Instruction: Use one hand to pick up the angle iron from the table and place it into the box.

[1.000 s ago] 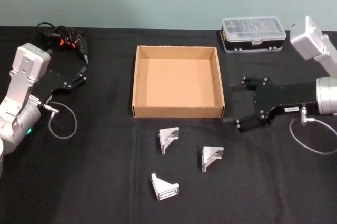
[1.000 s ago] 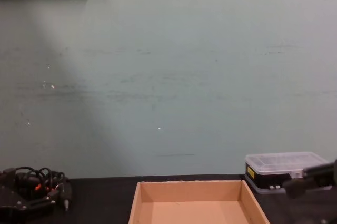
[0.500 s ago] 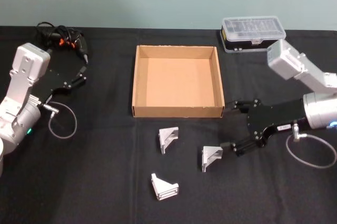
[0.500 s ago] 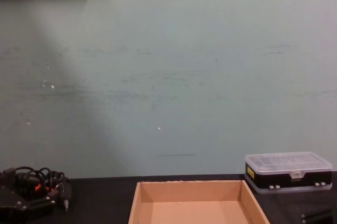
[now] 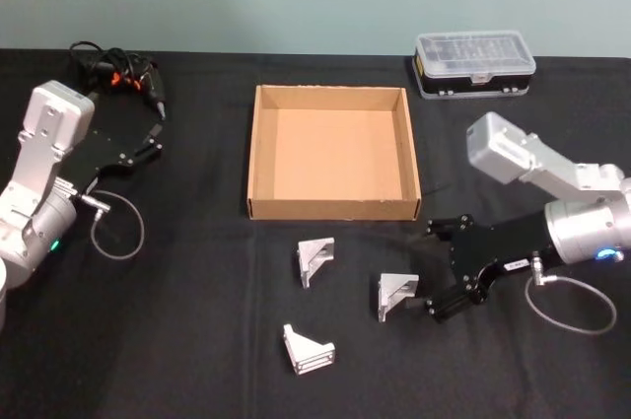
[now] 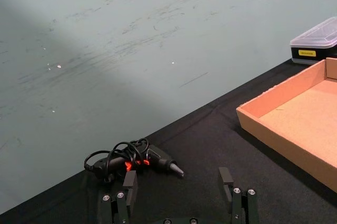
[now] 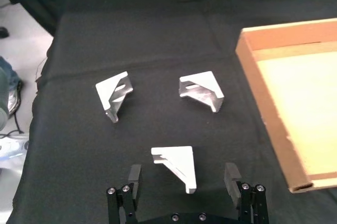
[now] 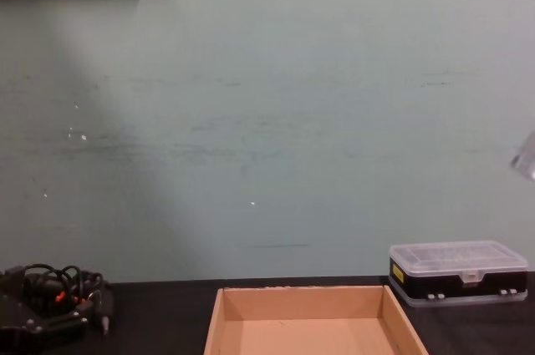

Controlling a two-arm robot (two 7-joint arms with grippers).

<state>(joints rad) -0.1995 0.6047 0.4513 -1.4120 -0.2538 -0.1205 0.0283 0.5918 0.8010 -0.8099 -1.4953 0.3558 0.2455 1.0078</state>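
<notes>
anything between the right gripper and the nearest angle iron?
No. Head view shows only bare table between the open right gripper and that angle iron. Left gripper idles far left.

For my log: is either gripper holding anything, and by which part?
Nothing is held. The right gripper is open near an angle iron; the left gripper is open, parked.

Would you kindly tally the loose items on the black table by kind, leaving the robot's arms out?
Angle irons: 3
Cardboard box: 1
Black case with clear lid: 1
Corded black device: 1
Total: 6
</notes>
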